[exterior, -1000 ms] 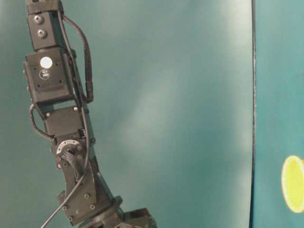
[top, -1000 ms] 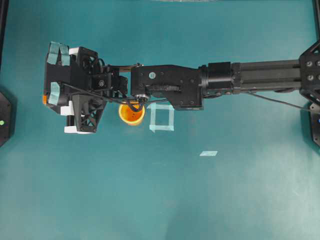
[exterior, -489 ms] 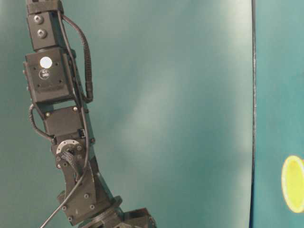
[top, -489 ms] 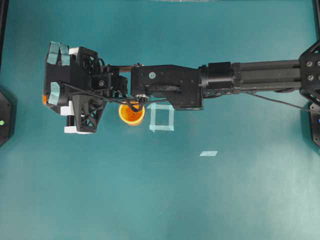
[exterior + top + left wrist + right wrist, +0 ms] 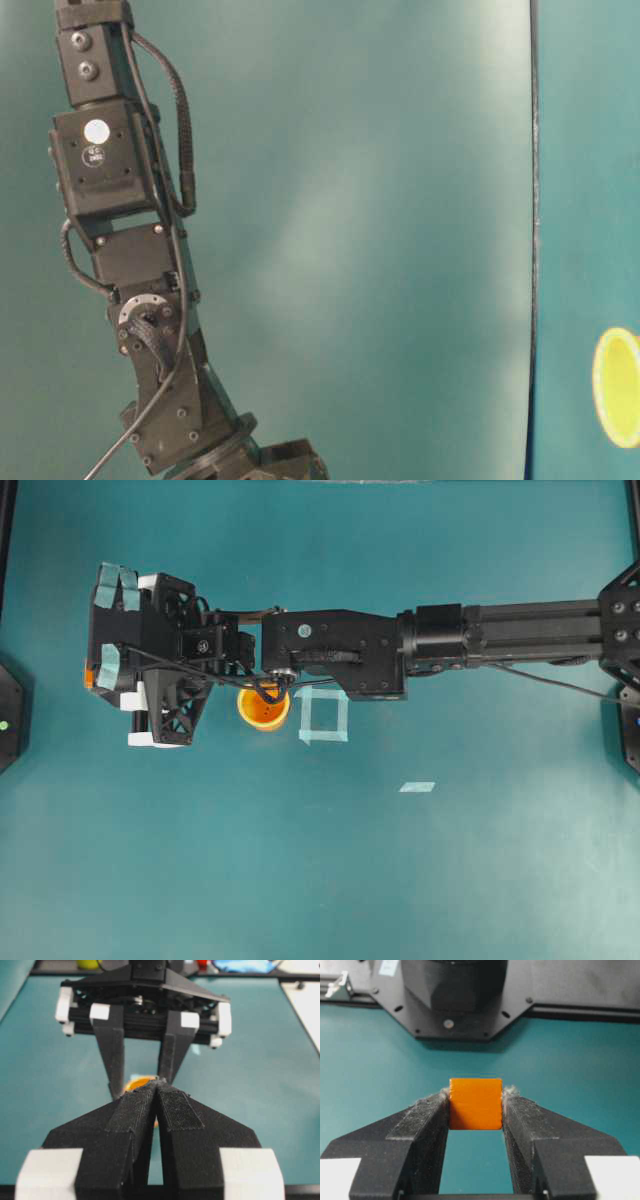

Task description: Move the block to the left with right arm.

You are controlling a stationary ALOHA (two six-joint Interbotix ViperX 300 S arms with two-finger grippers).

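Right gripper [image 5: 475, 1110]: jaws pinching the block [image 5: 475, 1103] between both pads, at the table's far left.
Right arm [image 5: 440, 640]: stretched across the teal table [image 5: 320, 880].
Left gripper [image 5: 158, 1091]: jaws pressed together, tips meeting.
Yellow cup [image 5: 264, 707]: just beside the tape square [image 5: 324, 715], under the arm.

small orange block [image 5: 475, 1103] upright, clamped between right arm [image 5: 420, 645] jaws, far left of table.
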